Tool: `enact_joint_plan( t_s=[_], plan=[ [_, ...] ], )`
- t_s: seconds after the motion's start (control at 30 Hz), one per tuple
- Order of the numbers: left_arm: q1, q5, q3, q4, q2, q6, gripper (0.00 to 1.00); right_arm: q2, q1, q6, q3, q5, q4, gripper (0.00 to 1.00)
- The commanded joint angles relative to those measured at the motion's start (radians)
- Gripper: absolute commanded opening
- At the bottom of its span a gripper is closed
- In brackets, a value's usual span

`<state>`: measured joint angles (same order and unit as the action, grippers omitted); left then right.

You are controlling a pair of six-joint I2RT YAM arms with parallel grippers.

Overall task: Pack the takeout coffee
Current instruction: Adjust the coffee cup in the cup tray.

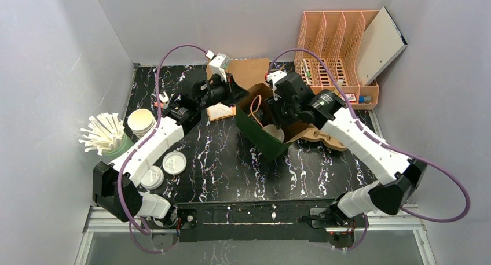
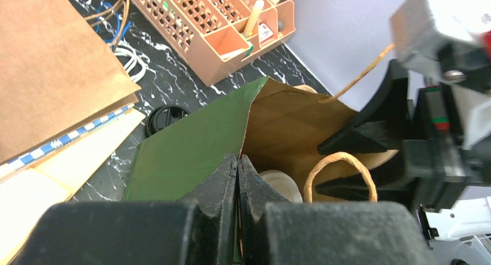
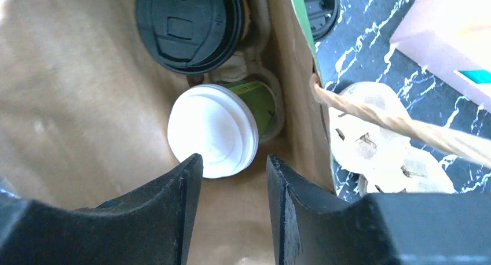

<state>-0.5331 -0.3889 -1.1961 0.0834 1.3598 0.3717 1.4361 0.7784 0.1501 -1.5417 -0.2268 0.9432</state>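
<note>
1. A black, white-veined table (image 1: 231,166) is seen from above, with a green paper bag (image 1: 255,133) standing open at its centre.
2. The left gripper (image 2: 238,161) reaches in from 10 o'clock. Its fingers are pressed together, pinching the bag's green rim at a corner fold.
3. The right gripper (image 3: 231,161) comes from 2 o'clock and hangs inside the bag's mouth. Its fingers are moderately apart, with nothing clamped between them.
4. Below those fingers, deep in the bag, a white-lidded cup (image 3: 211,132) with a green sleeve stands upright. In the right wrist view its lid sits at 12 o'clock from the fingertips.
5. A black-lidded cup (image 3: 185,22) stands just beside it, further toward 11 o'clock in that view. Both cups are inside the brown paper walls.
6. A twine handle (image 3: 394,123) runs outside the bag wall at 3 o'clock. Under it on the table lies a pale cardboard cup carrier (image 3: 376,149), close against the bag.
7. At the table's 1 o'clock corner stands an orange desk organiser (image 1: 339,56).
8. At 9 o'clock sits a stack of lids (image 1: 140,121) beside a cup of white sticks (image 1: 104,135). Two loose white lids (image 1: 173,162) lie at 8 o'clock.
</note>
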Motion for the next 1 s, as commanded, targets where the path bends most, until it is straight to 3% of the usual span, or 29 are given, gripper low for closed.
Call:
enact_joint_plan(
  t_s=[0.0,0.47,0.67,0.83,0.97],
  plan=[
    [-0.001,-0.011,-0.063,0.07,-0.039,-0.04,0.0,-0.081,-0.002,-0.027,0.016,0.073,-0.07,0.52],
    [-0.001,-0.028,-0.106,0.089,-0.024,-0.062,0.0,-0.16,0.022,0.052,0.196,0.142,-0.062,0.34],
    [-0.001,-0.029,-0.086,0.081,-0.038,-0.062,0.0,-0.172,0.027,0.046,0.188,0.126,-0.084,0.34],
    [-0.001,-0.029,-0.066,0.085,-0.048,-0.055,0.0,-0.188,0.027,0.035,0.179,0.115,-0.113,0.4],
    [-0.001,-0.038,-0.063,0.088,-0.044,-0.05,0.0,-0.143,0.028,0.033,0.138,0.069,-0.137,0.35]
  ],
)
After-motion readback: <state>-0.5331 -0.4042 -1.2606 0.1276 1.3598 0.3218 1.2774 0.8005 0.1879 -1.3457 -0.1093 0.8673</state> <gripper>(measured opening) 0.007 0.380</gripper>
